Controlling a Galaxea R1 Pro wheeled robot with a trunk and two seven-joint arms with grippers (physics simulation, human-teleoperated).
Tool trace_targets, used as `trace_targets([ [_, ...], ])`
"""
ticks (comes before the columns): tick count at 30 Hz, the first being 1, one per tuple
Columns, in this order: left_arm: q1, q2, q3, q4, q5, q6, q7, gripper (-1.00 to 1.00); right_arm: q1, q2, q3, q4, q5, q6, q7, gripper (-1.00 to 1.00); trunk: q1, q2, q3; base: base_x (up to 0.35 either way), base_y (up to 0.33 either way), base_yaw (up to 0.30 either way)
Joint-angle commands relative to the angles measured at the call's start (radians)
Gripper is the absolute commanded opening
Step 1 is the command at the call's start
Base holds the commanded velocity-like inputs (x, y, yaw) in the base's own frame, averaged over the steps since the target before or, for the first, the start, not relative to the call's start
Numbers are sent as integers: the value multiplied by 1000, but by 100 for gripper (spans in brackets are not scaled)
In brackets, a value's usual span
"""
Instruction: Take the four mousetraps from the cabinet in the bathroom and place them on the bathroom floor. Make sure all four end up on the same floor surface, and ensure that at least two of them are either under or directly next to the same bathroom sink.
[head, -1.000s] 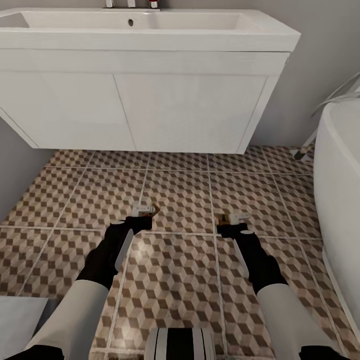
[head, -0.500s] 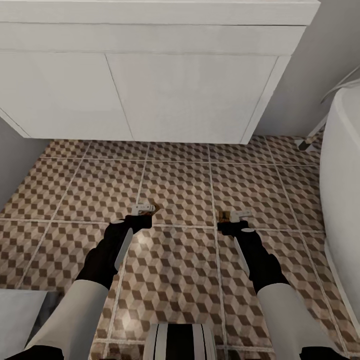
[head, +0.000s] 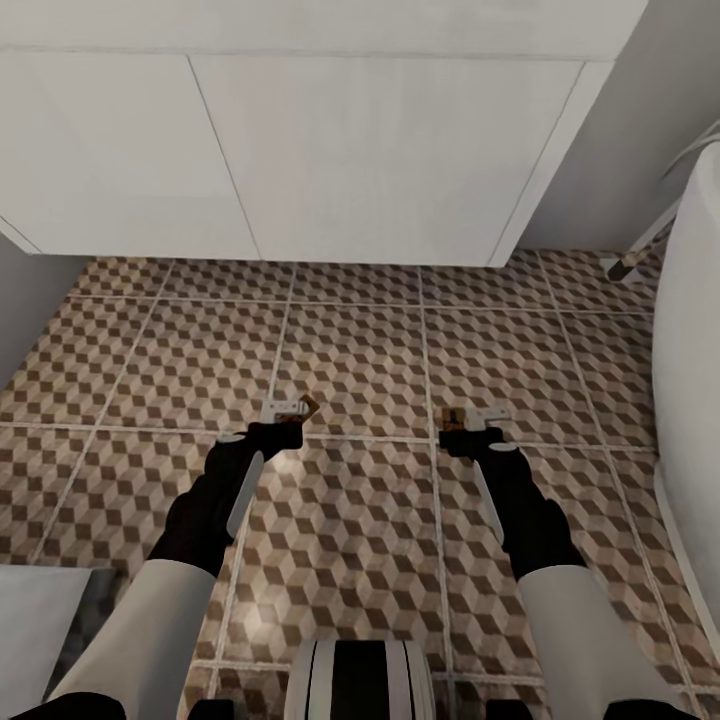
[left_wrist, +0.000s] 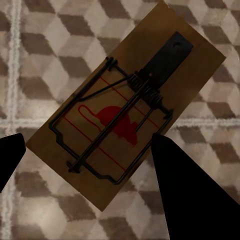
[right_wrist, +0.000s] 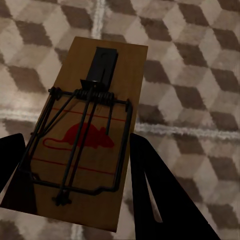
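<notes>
Two mousetraps are in my hands above the bathroom floor (head: 350, 340), in front of the white sink unit (head: 380, 150). My left gripper (head: 283, 412) is shut on one mousetrap (head: 308, 405), whose brown plate with a wire spring and red mouse print shows slanted in the left wrist view (left_wrist: 125, 105) between the black fingers (left_wrist: 192, 195) of that gripper (left_wrist: 85, 145). My right gripper (head: 478, 417) is shut on another mousetrap (head: 452, 417), seen in the right wrist view (right_wrist: 95, 135) between its fingers (right_wrist: 160, 195), gripper (right_wrist: 75, 145). The cabinet is in view.
The white bathtub (head: 695, 300) curves along the right side, with a thin leg (head: 640, 250) by the wall. A white object (head: 40, 610) lies at the lower left. A grey wall (head: 30, 290) stands left of the sink unit. My base (head: 360, 680) shows at the bottom.
The head view has tipped down and drawn closer, so the basin's top has left the picture. Both grippers still hold their mousetraps in about the same place over the tiles.
</notes>
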Motion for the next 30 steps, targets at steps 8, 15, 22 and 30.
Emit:
trace_targets([
  [8,0,0,1,-47,3,10,-2,-100,0,1,-2,-49,1,47,2,-100,3,-2,-32,0,0,0],
  [15,0,0,0,-53,3,11,-2,-100,0,1,3,-59,0,55,2,-100,7,-4,-59,0,0,0],
  [22,0,0,0,-55,3,11,-2,-100,0,1,20,-61,1,56,2,-100,10,-5,-86,0,0,0],
  [30,0,-1,0,-82,3,12,-1,-100,0,1,23,-62,2,56,2,-100,13,-7,-117,0,0,0],
])
